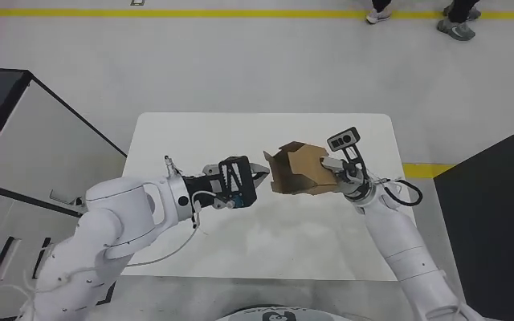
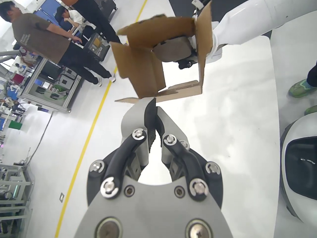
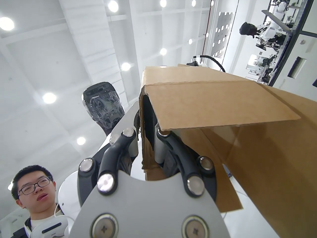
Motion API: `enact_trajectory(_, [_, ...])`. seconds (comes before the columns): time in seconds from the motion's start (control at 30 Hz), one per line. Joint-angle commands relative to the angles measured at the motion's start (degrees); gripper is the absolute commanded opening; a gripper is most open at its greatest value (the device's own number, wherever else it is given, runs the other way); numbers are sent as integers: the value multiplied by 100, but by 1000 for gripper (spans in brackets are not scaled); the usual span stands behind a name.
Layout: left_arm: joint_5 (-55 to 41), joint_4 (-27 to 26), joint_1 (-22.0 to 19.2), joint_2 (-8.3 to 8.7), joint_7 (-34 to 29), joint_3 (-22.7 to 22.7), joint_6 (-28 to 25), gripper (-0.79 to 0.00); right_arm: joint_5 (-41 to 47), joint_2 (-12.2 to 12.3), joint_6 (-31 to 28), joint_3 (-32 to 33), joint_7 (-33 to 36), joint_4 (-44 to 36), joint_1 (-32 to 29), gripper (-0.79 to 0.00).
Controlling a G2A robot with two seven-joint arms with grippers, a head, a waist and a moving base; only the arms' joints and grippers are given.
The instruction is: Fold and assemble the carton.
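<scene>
A brown cardboard carton [image 1: 299,168] hangs above the white table [image 1: 201,144], partly unfolded, its open end with loose flaps turned toward my left arm. My right gripper [image 1: 331,164] is shut on the carton's wall [image 3: 148,149] at its right end, one finger inside and one outside. In the left wrist view the carton [image 2: 158,58] shows its hollow inside and bent flaps. My left gripper [image 2: 153,115] is shut with nothing in it, its tips just short of the carton's lower flap edge [image 2: 173,94]; from above the left gripper [image 1: 259,173] sits beside the carton's open end.
The table's near half and its left side [image 1: 265,241] are bare. A light grey cabinet with black edges stands off the table at the left [image 1: 32,128] and a dark panel at the right [image 1: 482,209]. A yellow floor line [image 1: 257,13] runs behind the table.
</scene>
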Motion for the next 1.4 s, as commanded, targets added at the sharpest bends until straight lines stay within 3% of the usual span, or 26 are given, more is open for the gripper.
enact_trajectory(0.0, [40, 0, -83, -14, 22, 129, 1, -785, -27, -10, 15, -30, -45, 14, 25, -785])
enact_trajectory(0.57, [23, 0, -310, -46, -68, 452, -20, -785, -157, -76, 89, -147, -535, 46, 90, -785])
enact_trajectory(1.37, [17, 34, -382, -42, -129, 615, -168, -785, -324, -112, 306, -270, -90, 7, 157, -785])
